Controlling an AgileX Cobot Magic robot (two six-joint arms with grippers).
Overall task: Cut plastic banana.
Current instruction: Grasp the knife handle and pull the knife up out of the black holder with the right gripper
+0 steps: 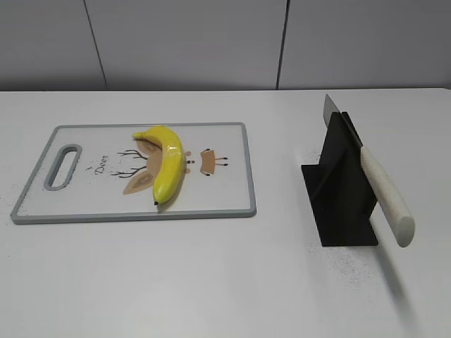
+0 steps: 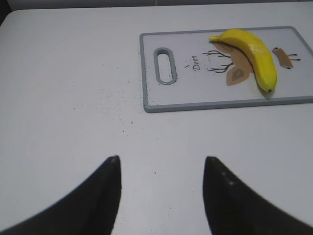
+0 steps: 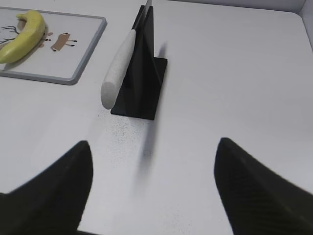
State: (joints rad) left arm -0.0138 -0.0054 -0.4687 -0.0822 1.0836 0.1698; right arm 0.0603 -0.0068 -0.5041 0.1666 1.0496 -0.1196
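Note:
A yellow plastic banana (image 1: pixel 166 160) lies whole on a white cutting board (image 1: pixel 84 201) with a grey rim and a deer print. It also shows in the left wrist view (image 2: pixel 254 55) and the right wrist view (image 3: pixel 23 36). A knife with a white handle (image 1: pixel 386 196) rests slanted in a black stand (image 1: pixel 342 190), blade up and back; the handle shows in the right wrist view (image 3: pixel 116 68). My left gripper (image 2: pixel 161 164) is open and empty, near of the board's handle end. My right gripper (image 3: pixel 154 147) is open and empty, near of the knife stand. Neither gripper shows in the exterior view.
The white table (image 1: pixel 225 289) carries the board on the left and the stand on the right. The board has a handle slot (image 1: pixel 63 166) at its left end. A grey wall (image 1: pixel 211 42) stands behind the table.

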